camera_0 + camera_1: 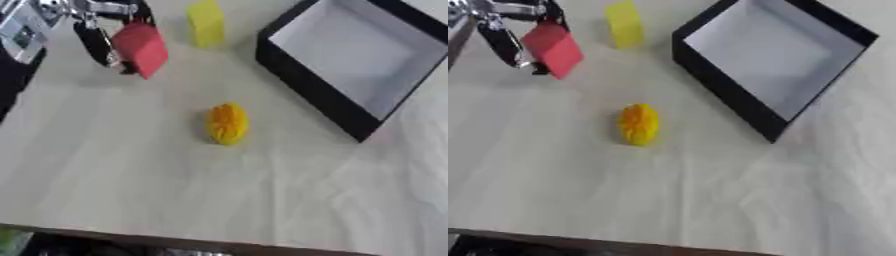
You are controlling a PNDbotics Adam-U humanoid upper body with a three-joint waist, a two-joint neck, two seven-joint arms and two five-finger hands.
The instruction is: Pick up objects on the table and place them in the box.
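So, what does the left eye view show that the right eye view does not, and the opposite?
Only the left eye view shows a green thing at its bottom left corner. The right eye view alone shows the box's far right corner. Both show the left hand with fingers around the red block, the yellow block and the orange object.

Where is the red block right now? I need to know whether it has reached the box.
Not in the box: the red block is at upper left, pinched in the left hand, just left of the yellow block.
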